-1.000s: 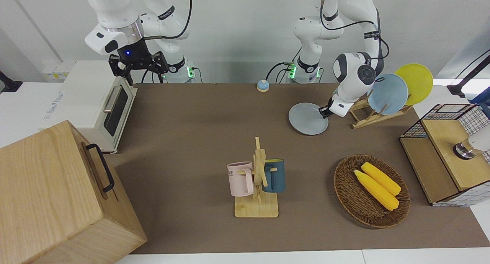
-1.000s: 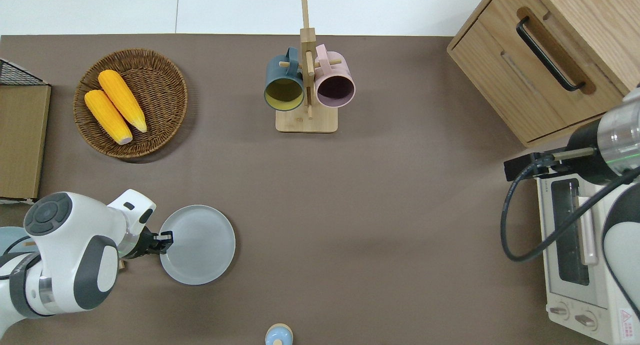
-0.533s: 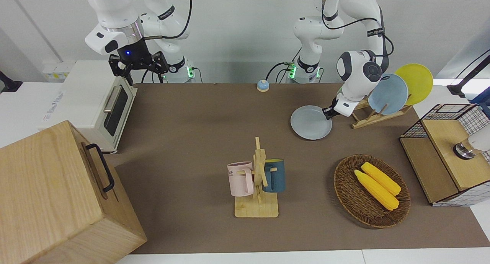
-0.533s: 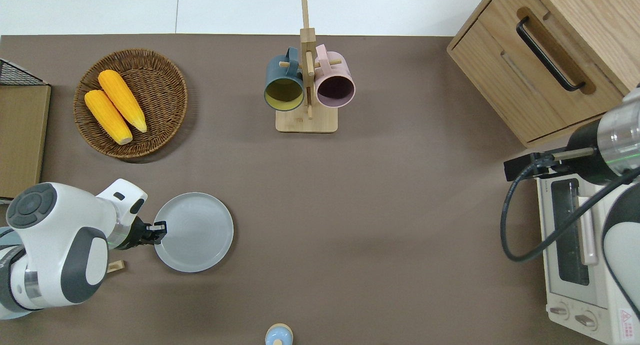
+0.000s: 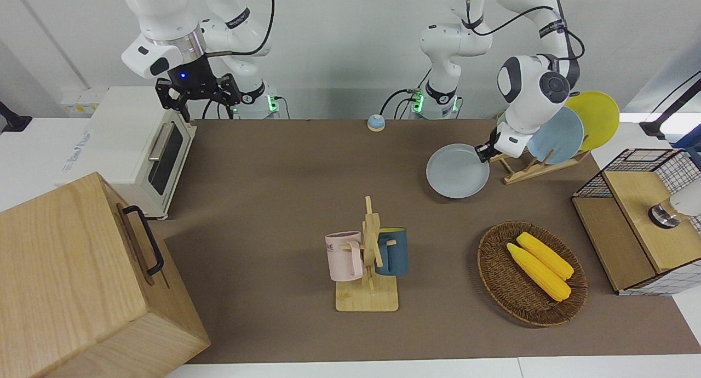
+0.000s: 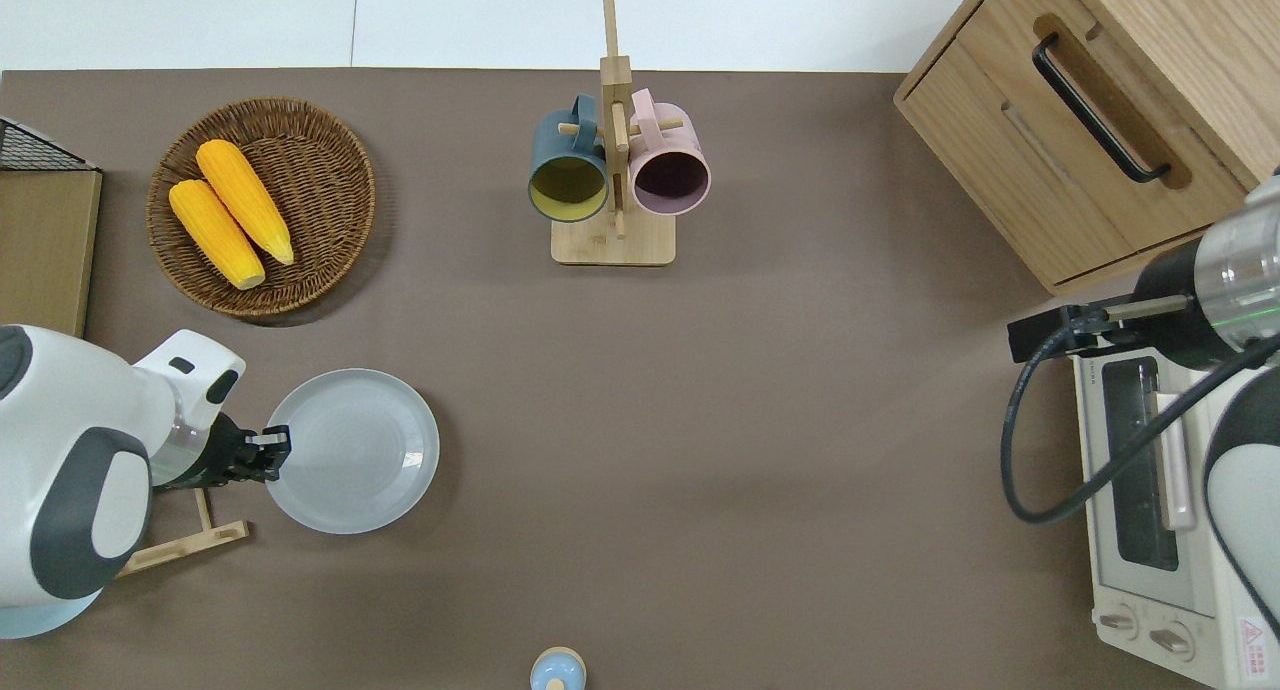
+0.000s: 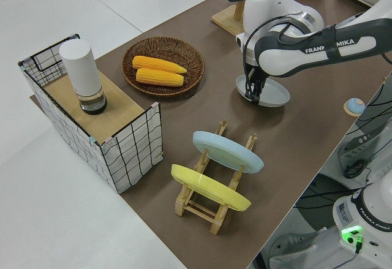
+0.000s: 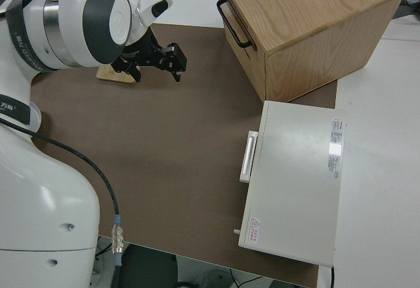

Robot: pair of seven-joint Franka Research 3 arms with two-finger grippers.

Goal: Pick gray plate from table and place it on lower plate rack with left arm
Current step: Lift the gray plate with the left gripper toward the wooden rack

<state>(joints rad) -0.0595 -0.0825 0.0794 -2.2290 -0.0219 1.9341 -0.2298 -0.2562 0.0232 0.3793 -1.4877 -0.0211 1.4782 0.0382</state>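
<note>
Gripper of the left arm [image 5: 484,151] clamps the rim of the gray plate [image 6: 352,450], holding it aloft over the tabletop [image 6: 760,400] just beside the plate rack [image 7: 214,189]. Round and shallow, the pale bluish-gray plate has a raised rim and faint glints on its smooth face; it hangs nearly level, casting a shadow on the mat. On the light-wood rack a sky-blue plate [image 7: 226,151] and a yellow plate [image 7: 208,187] stand slanted in the upper slots, leaving the lowest slot open. Plain matte brown matting covers the long tabletop, edged in white, against a pale wall. Parked, the right gripper [image 5: 198,93] shows spread fingers.
</note>
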